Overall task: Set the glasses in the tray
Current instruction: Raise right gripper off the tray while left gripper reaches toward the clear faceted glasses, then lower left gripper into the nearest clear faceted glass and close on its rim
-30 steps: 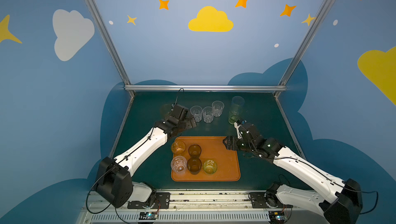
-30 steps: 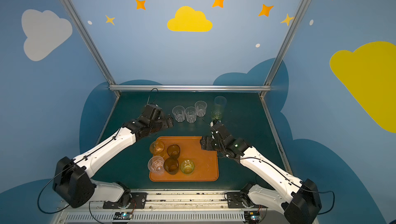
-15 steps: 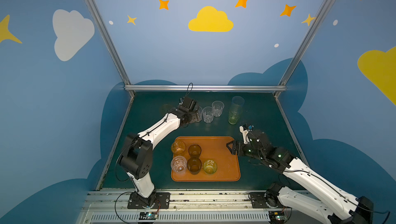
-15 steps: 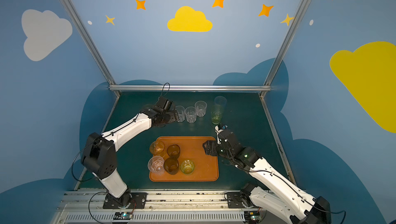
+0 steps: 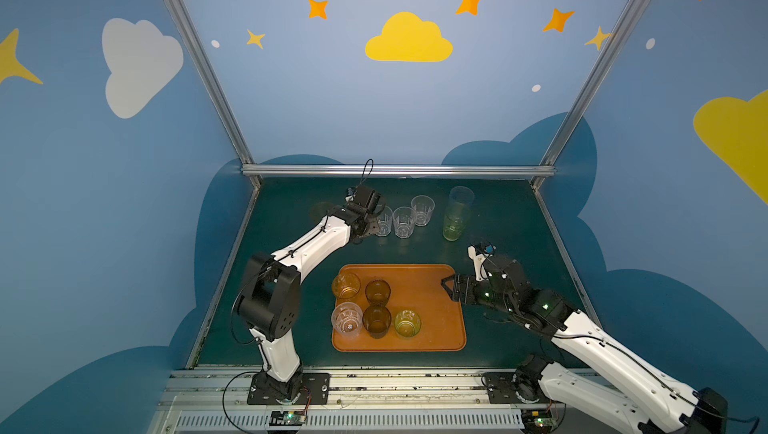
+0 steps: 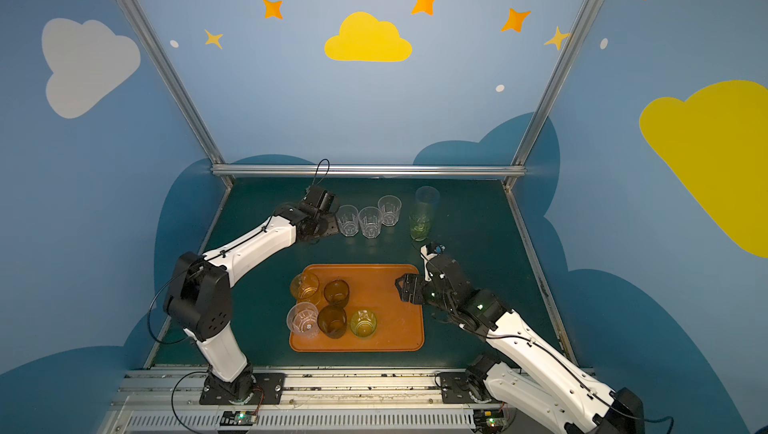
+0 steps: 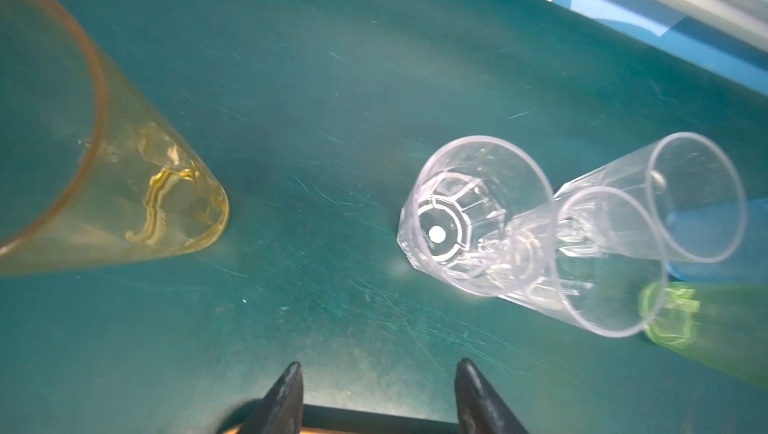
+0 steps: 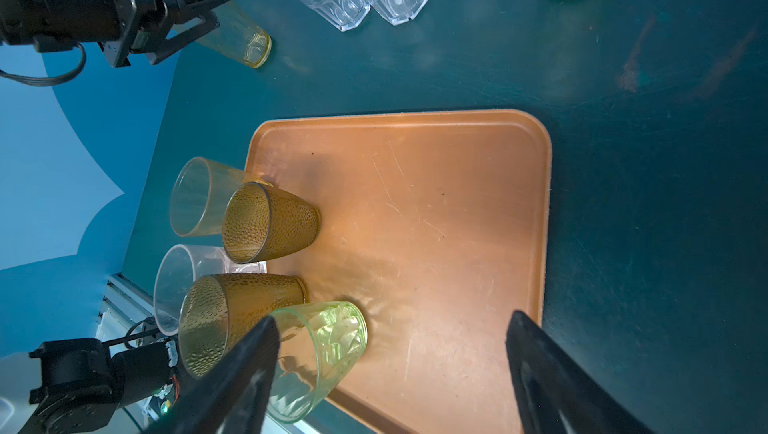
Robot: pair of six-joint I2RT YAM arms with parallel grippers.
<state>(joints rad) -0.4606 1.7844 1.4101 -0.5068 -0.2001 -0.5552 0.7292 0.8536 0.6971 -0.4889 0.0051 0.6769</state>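
- On the dark green bench, toward its near edge: orange-brown tray, flat, long side running across.
- Inside the tray, crowded at its left end: five short glasses, all upright.
- Far pair: amber tumbler in the corner, dark brown tumbler just right of it.
- Near row, left to right: clear tumbler, second dark brown tumbler, yellow-green tumbler, close together.
- Behind the tray, well apart from it: three clear faceted tumblers upright on the bench in a tight row, with a tall green glass near their right end.
- Off the row's left end: tall amber glass, upright on the bench, mostly hidden behind the left arm in both top views.
- Left gripper: jaws apart with only bare bench between them, well above it, aimed between the tall amber glass and the nearest clear tumbler, touching neither.
- Right gripper: jaws spread wide, empty, hovering over the tray's right edge, pointed toward the glasses in the tray.
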